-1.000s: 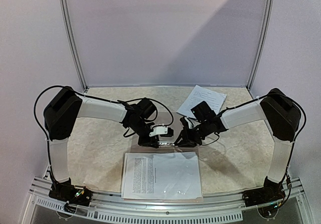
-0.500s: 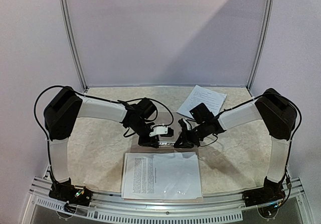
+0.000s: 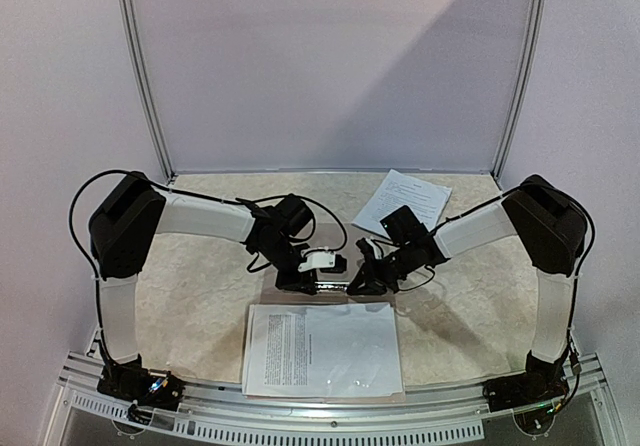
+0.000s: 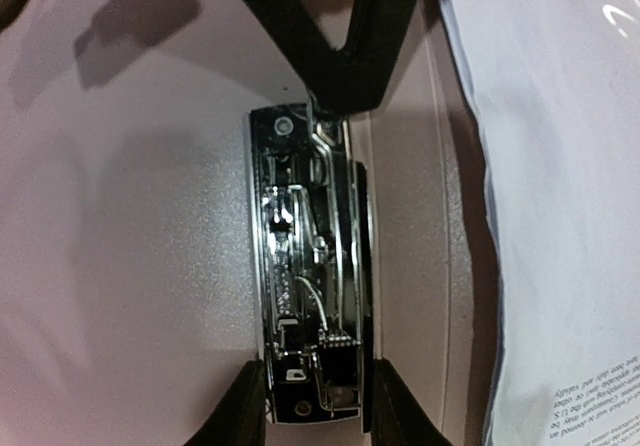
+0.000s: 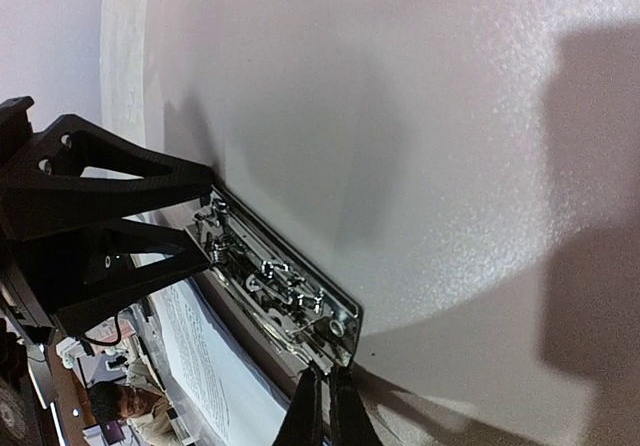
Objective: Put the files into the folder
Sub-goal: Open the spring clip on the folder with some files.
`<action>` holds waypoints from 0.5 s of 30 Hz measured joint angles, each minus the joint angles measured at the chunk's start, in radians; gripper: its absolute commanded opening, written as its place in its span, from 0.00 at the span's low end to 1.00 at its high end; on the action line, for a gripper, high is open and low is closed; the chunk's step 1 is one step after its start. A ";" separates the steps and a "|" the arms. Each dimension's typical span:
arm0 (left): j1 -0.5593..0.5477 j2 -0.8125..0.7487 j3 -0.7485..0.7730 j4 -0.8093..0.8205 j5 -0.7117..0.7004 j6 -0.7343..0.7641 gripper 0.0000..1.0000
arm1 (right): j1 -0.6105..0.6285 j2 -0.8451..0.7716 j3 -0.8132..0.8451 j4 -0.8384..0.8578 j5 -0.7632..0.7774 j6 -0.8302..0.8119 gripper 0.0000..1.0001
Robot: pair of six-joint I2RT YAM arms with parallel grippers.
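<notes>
Left gripper (image 4: 315, 411) jaws clamped across left end of clip (image 4: 305, 266); right gripper (image 5: 322, 406) jaws together at its right end. Files (image 3: 320, 351) far edge just near of clip; bare worktop (image 3: 200, 286) left.

Table (image 3: 200, 286): pale, mottled stone-pattern top. Back wall (image 3: 330, 66): plain pale lilac panel, crossed by a diagonal edge of light and shade. Side walls (image 3: 50, 86): same tone. Metal uprights (image 3: 140, 76): two, at rear corners. Slotted aluminium rail (image 3: 330, 411): along near edge
</notes>
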 measured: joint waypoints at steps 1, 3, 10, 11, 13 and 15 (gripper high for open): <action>0.000 0.000 0.000 -0.002 0.000 0.001 0.30 | -0.001 0.004 0.001 0.000 -0.004 0.001 0.01; 0.000 0.000 0.002 -0.006 0.000 0.008 0.30 | -0.003 0.015 0.012 -0.006 -0.013 0.002 0.00; 0.000 0.000 0.002 -0.008 -0.002 0.016 0.30 | -0.006 0.024 0.036 -0.036 -0.018 0.018 0.00; 0.000 0.000 0.002 -0.008 -0.002 0.016 0.30 | -0.006 0.024 0.040 -0.040 -0.017 0.021 0.00; 0.000 -0.002 0.000 -0.008 -0.003 0.016 0.30 | -0.006 0.024 0.058 -0.064 -0.011 0.025 0.00; 0.000 -0.006 -0.004 -0.007 -0.011 0.016 0.30 | -0.006 0.025 0.085 -0.090 0.003 0.027 0.00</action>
